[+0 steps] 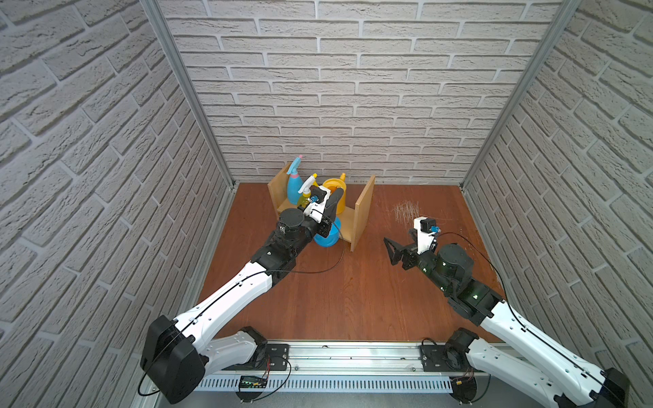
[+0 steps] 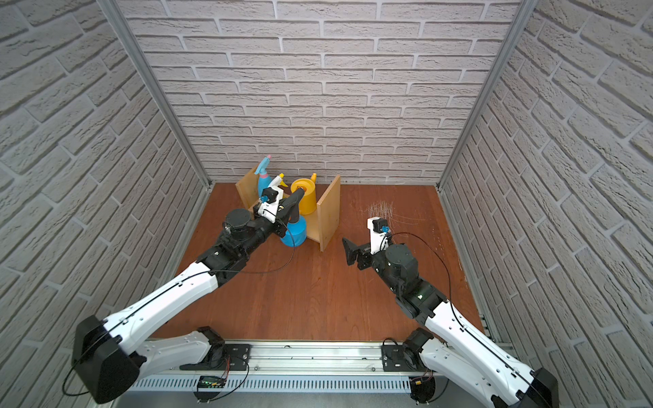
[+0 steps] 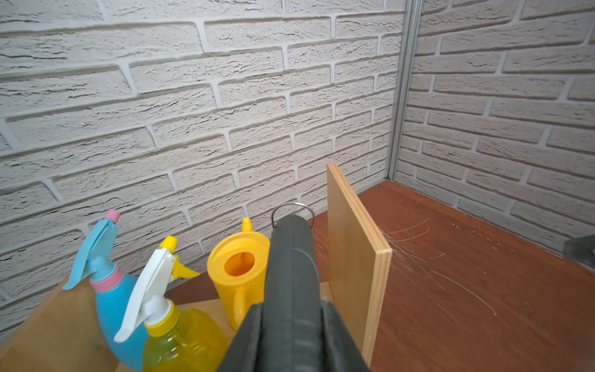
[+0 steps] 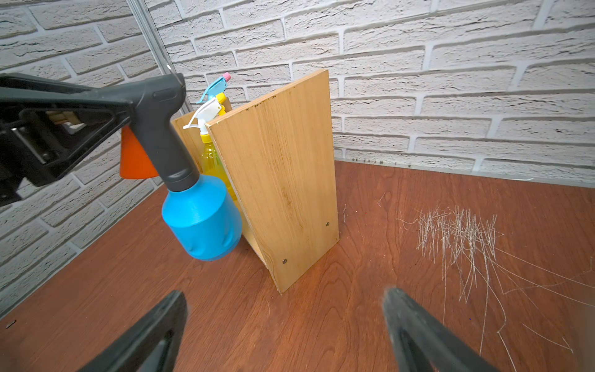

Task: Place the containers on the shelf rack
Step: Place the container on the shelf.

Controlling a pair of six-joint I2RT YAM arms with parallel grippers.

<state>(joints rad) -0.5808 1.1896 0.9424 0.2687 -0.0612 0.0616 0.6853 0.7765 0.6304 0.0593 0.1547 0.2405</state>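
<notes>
Tabletop (image 1: 353,300): four containers (image 3: 238,280), one rack (image 1: 364,208)

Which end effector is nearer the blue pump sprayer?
Left. The left end effector grips the grey handle of the blue pump sprayer; the right end effector hangs open beyond the shelf rack, touching nothing.

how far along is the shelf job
Done: light-blue spray bottle, yellow spray bottle and yellow watering can stand on the shelf rack. In hand: left gripper holds the blue pump sprayer by its grey handle. Remaining: set it on the rack; right gripper is open.
</notes>
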